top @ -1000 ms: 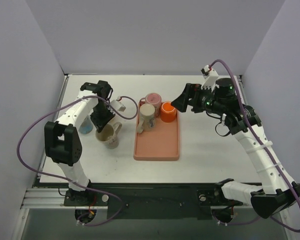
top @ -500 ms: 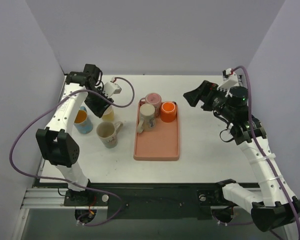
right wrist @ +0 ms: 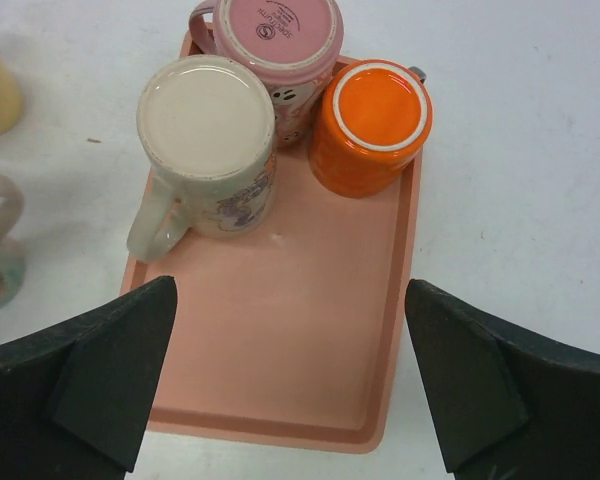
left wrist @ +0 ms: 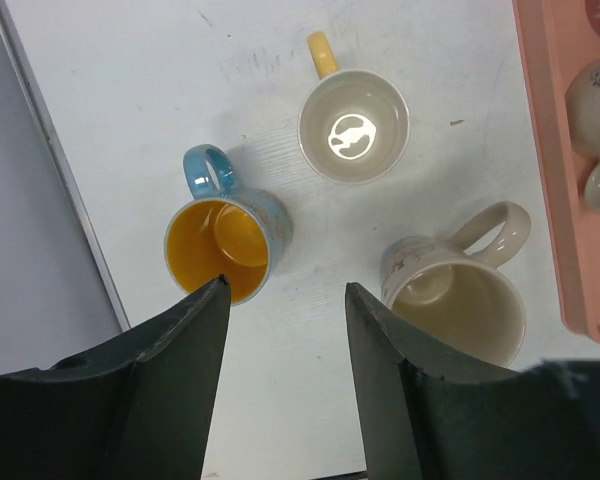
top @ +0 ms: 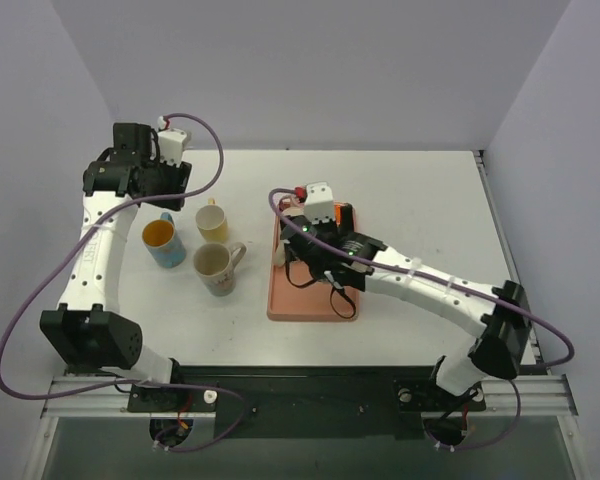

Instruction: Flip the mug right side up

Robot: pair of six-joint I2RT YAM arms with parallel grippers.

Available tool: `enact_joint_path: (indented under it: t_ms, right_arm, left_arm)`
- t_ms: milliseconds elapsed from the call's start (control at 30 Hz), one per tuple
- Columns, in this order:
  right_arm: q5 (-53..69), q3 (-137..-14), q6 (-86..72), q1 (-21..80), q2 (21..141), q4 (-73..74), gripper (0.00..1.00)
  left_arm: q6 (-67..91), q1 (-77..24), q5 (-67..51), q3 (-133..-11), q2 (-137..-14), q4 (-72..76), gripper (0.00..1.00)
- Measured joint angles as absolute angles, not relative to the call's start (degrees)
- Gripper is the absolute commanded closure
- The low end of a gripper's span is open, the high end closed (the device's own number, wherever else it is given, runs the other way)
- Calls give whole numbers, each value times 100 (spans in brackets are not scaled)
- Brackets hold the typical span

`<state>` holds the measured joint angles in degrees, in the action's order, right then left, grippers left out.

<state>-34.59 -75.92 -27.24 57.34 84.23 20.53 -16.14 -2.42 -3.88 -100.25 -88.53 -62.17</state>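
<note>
On white table (top: 410,200), grey walls (top: 310,70) around | pink tray (right wrist: 280,340) | left pincer (left wrist: 285,290) half open | right pincer (right wrist: 290,290) wide

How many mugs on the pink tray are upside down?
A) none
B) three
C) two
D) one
B: in the right wrist view the cream mug, the pink mug and the orange mug all stand on the tray with their flat bottoms facing up.

Robot lab test cell, plain walls (top: 310,70) round white table (top: 420,200); alu rail (top: 80,392), loose cables (top: 221,150)
</note>
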Motion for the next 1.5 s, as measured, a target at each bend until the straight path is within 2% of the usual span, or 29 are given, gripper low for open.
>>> enact_joint_path:
  t_ms: [133,333,400,433,500,733,967,1033,1200,1267,1300,1367,1500]
  right_arm:
    - [-4388,-8180,-3070,6208,9391,2394,9]
    - [-4792,-9035,-3605,6438,10396,2759,12]
    - [-4810,-9150,-3732,6407,10604,2832,17]
    - [-4810,-9198,-3782,6381,10715,2862,24]
    - [-4801,-9317,-3879,6333,10938,2961,30]
    - [-4707,-10101,-4158,6064,11876,3439,31]
    - [-4438,-10272,-4375,5942,11998,3629,34]
    - [-4405,-10366,-4434,5907,12068,3669,45]
    - [-4154,-10186,-4720,5756,12178,3645,49]
    - [-4047,-9959,-4821,5638,12178,3642,63]
    - [-3953,-9874,-4825,5601,12178,3645,78]
    - [-3948,-9699,-4812,5579,12175,3704,100]
    - [-3846,-9520,-4788,5572,12018,3697,100]
  left_arm:
    - [-1284,-231,-329,-9356,-8436,-5627,40]
    - [-1120,-108,-172,-8897,-8241,-5192,40]
    - [-1114,-60,-172,-8862,-8239,-5113,40]
    - [-1114,-51,-174,-8853,-8237,-5074,40]
    - [-1116,-3,-198,-8853,-8230,-5009,40]
    - [-1116,121,-204,-8849,-8189,-4934,40]
    - [-1118,123,-244,-8849,-8189,-4921,40]
    - [-1118,123,-255,-8849,-8189,-4921,40]
    - [-1120,132,-318,-8849,-8189,-4921,40]
    - [-1135,134,-333,-8849,-8189,-4921,40]
    - [-1142,134,-336,-8849,-8189,-4921,40]
    - [-1157,137,-346,-8849,-8189,-4921,40]
    - [-1181,152,-432,-8849,-8189,-4925,40]
